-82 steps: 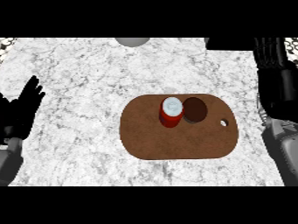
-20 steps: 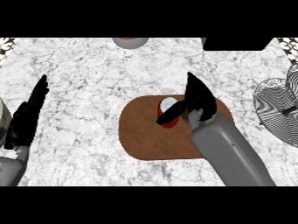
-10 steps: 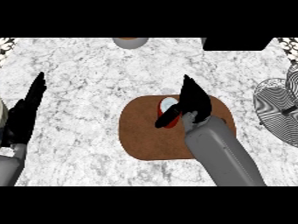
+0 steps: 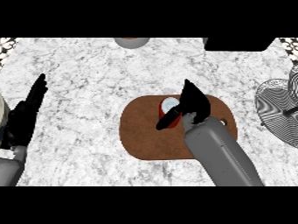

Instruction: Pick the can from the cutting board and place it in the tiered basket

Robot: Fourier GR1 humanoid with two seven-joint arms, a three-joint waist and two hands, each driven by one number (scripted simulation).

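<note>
At the left edge we see our left hand (image 4: 23, 118) resting above the white marbled bench (image 4: 86, 78), fingers straight. Our right hand (image 4: 188, 108) is at the red can (image 4: 169, 108) on the brown oval cutting board (image 4: 141, 135), thumb across the front of it; whether it grips we cannot tell. Well right of it stands the wire tiered basket (image 4: 286, 109).

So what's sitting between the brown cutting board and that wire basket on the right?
Nothing: in the head view only bare marble counter separates the cutting board from the tiered basket.
</note>
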